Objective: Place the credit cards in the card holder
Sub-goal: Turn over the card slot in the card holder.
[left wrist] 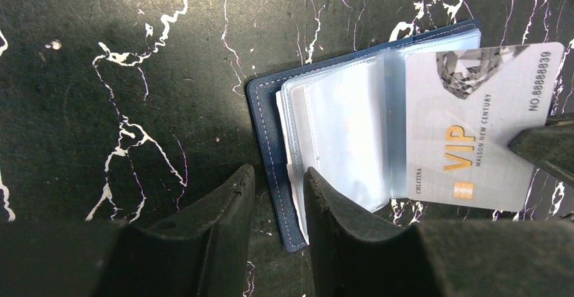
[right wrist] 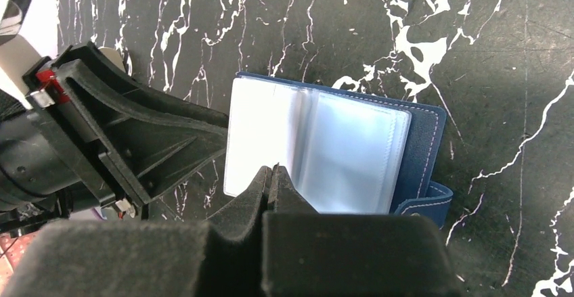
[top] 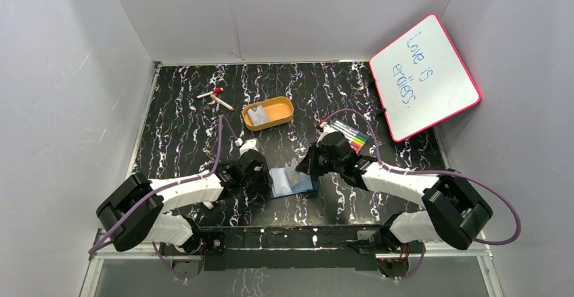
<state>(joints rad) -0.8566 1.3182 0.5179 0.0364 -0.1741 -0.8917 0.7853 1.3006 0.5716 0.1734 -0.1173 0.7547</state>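
Right, left gripper (left wrist: 279, 172) hangs with fingers parted, straddling the edge of the open card holder (left wrist: 265, 107), one finger on its clear sleeves. Right gripper (right wrist: 274, 175) is pinched tight on a VIP credit card (left wrist: 474, 128), held across the holder's half farthest from the left fingers. Beyond both grippers, a second card (top: 257, 116) lies in the orange tray (top: 283, 105).

Right gripper (right wrist: 274, 175) at 3 o'clock, jaws pinched on pale credit card (right wrist: 260, 128) over open navy card holder (right wrist: 423, 148). Left gripper (right wrist: 213, 138) at 9 o'clock.
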